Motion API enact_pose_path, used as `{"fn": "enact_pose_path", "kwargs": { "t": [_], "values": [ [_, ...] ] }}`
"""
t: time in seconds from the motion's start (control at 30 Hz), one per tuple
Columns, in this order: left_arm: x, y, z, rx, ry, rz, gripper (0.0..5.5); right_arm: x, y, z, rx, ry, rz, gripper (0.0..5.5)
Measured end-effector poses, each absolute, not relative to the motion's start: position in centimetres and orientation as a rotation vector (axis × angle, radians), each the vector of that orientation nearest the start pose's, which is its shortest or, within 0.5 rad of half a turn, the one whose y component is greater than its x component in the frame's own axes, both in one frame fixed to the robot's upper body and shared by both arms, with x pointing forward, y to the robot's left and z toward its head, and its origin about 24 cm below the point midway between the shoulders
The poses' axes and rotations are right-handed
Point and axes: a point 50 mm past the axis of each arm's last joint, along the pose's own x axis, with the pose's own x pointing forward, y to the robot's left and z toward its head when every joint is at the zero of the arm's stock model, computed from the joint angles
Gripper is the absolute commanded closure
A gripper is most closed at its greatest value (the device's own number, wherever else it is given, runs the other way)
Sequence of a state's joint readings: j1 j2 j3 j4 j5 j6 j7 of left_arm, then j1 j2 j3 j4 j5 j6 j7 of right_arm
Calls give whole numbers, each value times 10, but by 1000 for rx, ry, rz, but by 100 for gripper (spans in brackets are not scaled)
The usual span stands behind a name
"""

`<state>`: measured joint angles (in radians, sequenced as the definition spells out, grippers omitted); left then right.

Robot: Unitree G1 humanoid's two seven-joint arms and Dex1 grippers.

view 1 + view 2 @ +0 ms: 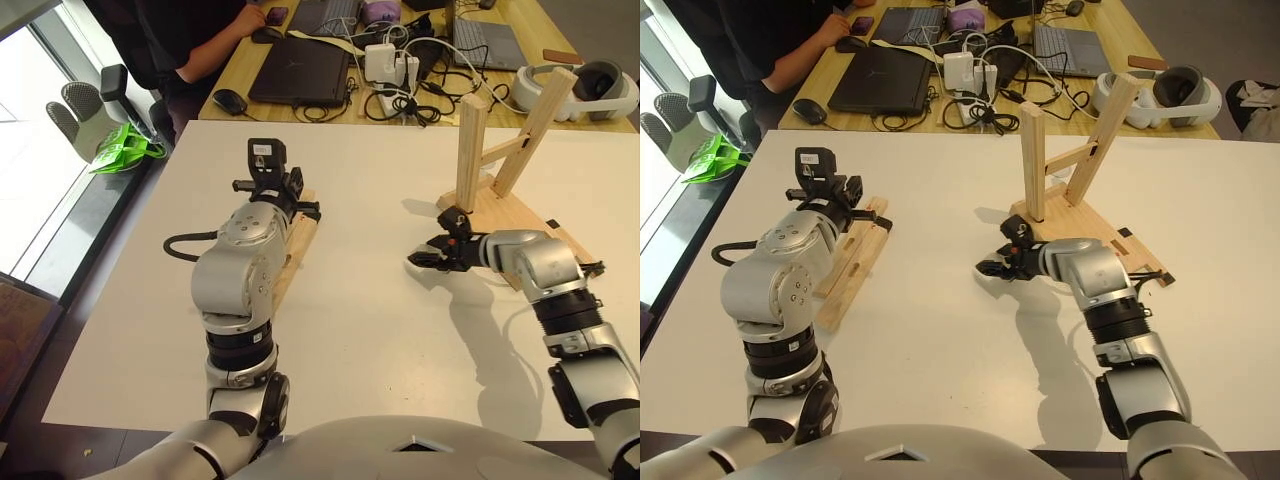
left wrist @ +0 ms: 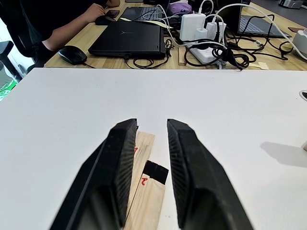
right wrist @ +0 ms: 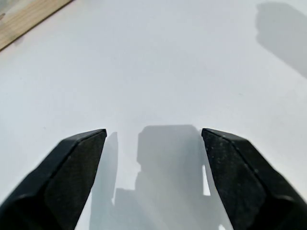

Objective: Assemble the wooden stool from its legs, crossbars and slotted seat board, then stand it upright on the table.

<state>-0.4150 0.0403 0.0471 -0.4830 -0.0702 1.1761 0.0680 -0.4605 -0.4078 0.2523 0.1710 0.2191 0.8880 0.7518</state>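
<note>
You are looking down on a white table. Your left gripper is hovering over 2 loose pale wooden pieces, which are lying side by side on the left part of the table. Its 2 black fingers are standing a little apart, and nothing is sitting between them.

On the right part of the table, the slotted pale wooden seat board is lying flat. 2 wooden legs are rising from it, 1 nearly upright and 1 leaning away from it, with a short wooden crossbar joining them.

Your right gripper is hanging low over bare table, just beside the board's edge. Its 2 fingers are spreading wide apart and gripping nothing.
</note>
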Motion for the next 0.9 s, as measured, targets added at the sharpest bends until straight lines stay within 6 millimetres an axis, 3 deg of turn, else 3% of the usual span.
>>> {"fn": "enact_pose_path", "kwargs": {
  "t": [0.07,0.13,0.23,0.4,0.5,0.67,0.77,0.9],
  "values": [
    [284,134,148,31,285,-54,434,293,-139,56,-121,712,840,178],
    [283,136,149,43,278,-50,434,293,-139,83,-143,577,867,145],
    [280,139,147,44,281,-30,434,292,-162,130,-169,391,859,100],
    [279,136,145,31,283,-16,434,291,-194,153,-207,327,776,81],
    [279,135,146,31,278,-14,434,300,-212,147,-219,324,676,81],
    [281,130,145,37,283,-34,434,319,-235,109,-246,391,492,81],
    [282,129,145,38,282,-40,434,334,-225,88,-253,410,489,81],
    [285,126,146,44,280,-56,434,352,-194,64,-247,423,545,81]
  ]
}}
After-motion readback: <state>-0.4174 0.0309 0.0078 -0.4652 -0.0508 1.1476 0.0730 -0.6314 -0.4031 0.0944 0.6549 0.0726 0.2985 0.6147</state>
